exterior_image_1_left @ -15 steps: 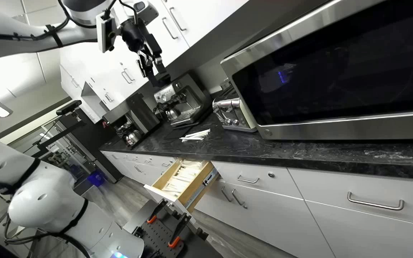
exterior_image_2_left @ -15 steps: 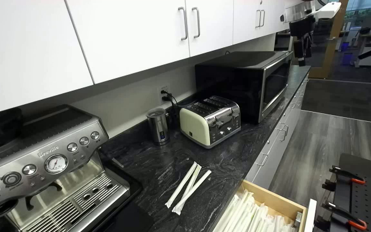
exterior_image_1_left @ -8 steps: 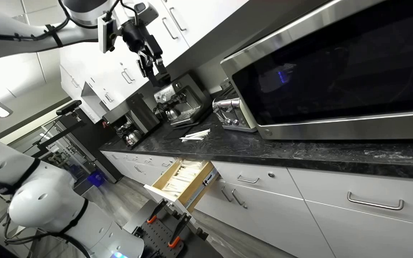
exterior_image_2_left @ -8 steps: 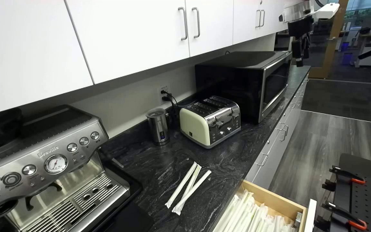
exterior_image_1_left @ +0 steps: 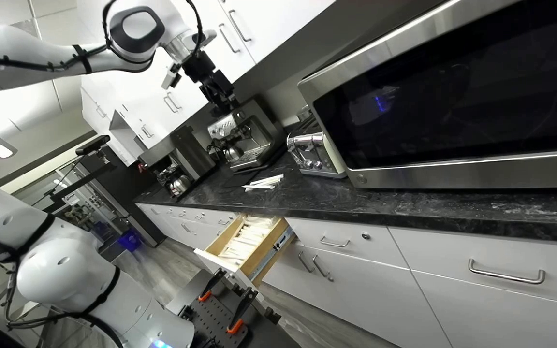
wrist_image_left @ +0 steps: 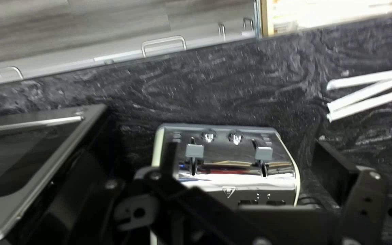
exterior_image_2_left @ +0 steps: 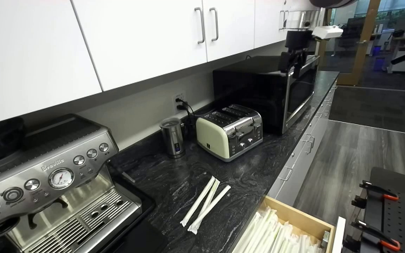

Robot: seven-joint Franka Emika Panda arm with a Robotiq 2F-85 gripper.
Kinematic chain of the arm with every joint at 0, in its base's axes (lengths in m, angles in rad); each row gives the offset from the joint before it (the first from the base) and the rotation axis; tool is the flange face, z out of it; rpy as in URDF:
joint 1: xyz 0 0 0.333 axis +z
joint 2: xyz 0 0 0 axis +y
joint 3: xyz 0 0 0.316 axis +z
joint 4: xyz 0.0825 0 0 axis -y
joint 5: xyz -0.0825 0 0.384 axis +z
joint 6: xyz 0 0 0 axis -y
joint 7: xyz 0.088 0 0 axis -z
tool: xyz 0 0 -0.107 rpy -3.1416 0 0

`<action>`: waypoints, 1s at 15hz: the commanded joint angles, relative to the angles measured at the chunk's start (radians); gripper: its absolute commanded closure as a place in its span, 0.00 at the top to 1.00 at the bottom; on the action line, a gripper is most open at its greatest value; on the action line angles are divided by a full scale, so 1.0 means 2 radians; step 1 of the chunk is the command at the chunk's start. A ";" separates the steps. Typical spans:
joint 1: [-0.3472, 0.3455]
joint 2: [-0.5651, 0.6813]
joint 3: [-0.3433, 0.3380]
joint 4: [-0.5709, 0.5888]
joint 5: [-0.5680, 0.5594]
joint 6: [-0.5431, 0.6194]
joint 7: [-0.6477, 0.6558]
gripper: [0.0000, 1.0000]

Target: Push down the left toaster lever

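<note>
The toaster [exterior_image_2_left: 212,138] stands on the dark counter beside the microwave, with cream sides and a shiny front. It also shows in an exterior view [exterior_image_1_left: 313,152] and in the wrist view [wrist_image_left: 231,182], seen from above. Two grey levers stick out of its front at about the same height. The left lever as seen from the front, farther from the microwave, is at the right in the wrist view [wrist_image_left: 263,153]; the right lever is at the left [wrist_image_left: 195,151]. My gripper [wrist_image_left: 250,161] is open and empty, above and apart from the toaster. It shows in both exterior views [exterior_image_1_left: 223,104] [exterior_image_2_left: 292,66].
The large microwave [exterior_image_2_left: 255,84] stands right beside the toaster. A steel jug [exterior_image_2_left: 172,137] is on its other side. Paper-wrapped straws [exterior_image_2_left: 206,207] lie on the counter. An open drawer [exterior_image_2_left: 301,221] juts out. The espresso machine [exterior_image_2_left: 58,165] and overhead cabinets [exterior_image_2_left: 153,42] are close by.
My gripper has moved left in an exterior view, closer to the toaster, and slightly right in another. The wrist has turned. The toaster and its levers look unchanged.
</note>
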State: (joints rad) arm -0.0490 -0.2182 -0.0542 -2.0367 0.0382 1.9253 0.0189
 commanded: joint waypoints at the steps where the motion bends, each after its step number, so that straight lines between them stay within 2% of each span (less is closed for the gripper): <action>1: 0.009 0.013 0.022 -0.050 0.007 0.141 0.065 1.00; 3: 0.012 0.023 0.034 -0.077 -0.011 0.207 0.084 1.00; 5: 0.009 0.030 0.039 -0.087 -0.036 0.233 0.096 1.00; 6: 0.013 0.032 0.035 -0.076 -0.017 0.211 0.077 1.00; 12: 0.014 0.036 0.035 -0.078 -0.019 0.215 0.080 1.00; 15: 0.013 0.061 0.045 -0.070 -0.046 0.214 0.122 1.00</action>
State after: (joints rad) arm -0.0248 -0.1393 0.0206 -2.1939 -0.0057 2.3565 0.1852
